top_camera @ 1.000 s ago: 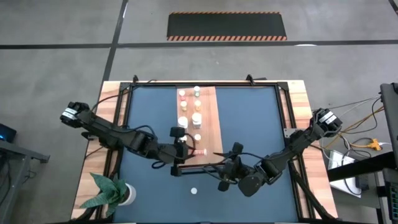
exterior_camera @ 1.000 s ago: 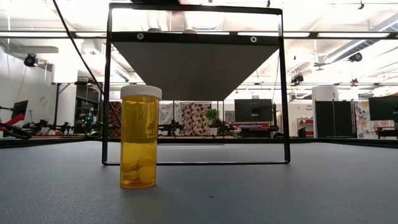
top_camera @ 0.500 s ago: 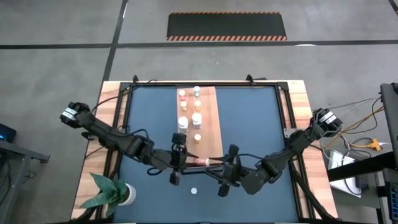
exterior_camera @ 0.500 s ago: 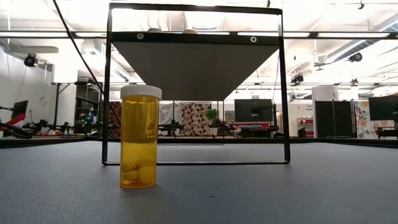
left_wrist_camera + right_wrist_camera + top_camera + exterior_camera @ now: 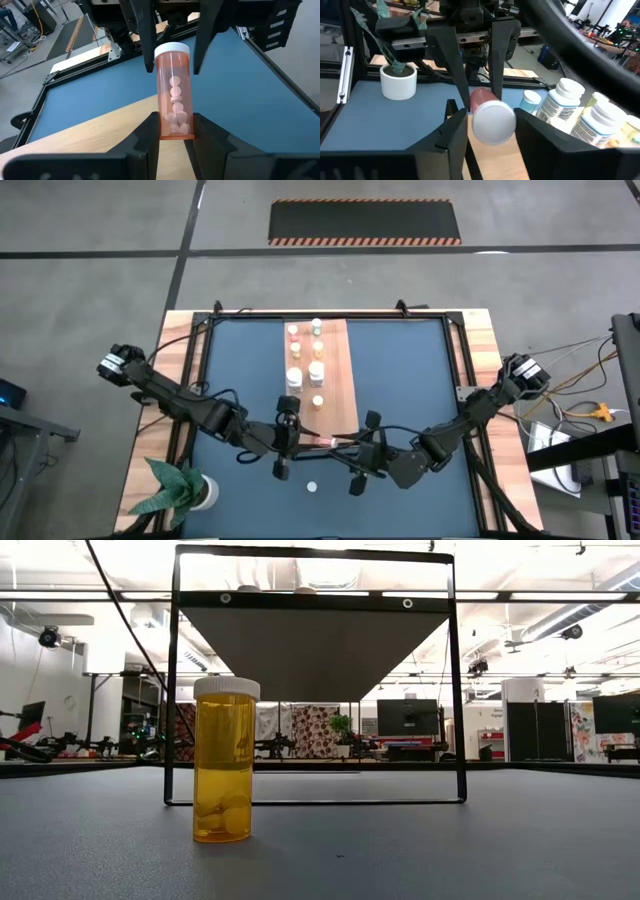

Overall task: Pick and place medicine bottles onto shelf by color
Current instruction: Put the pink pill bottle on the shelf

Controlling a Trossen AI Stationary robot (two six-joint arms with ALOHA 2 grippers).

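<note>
The two arms are meeting low over the near end of the shelf [image 5: 318,375], and a small orange bottle [image 5: 173,90] with a white cap is hanging between them. The left gripper [image 5: 172,131] is pinching the bottom end of the bottle between its two dark fingers. The right gripper [image 5: 490,122] is reaching in from the other side, with its fingers on either side of the white cap. They are close to the cap, but I cannot tell if they are pressing on it.

One second ago the left arm was bent up closer to the shelf and the right gripper was a bit farther away. Now the two grippers are lined up nose to nose, and the right fingers are closing in around the cap. In the last half second the arms are hardly moving at all.

Other bottles [image 5: 317,371] are standing in rows on the shelf, same as before. One more yellow bottle [image 5: 225,761] is standing alone on the dark mat [image 5: 400,370], and it is not moving. A white pot [image 5: 398,80] with a green plant is sitting at the near left corner of the table.
</note>
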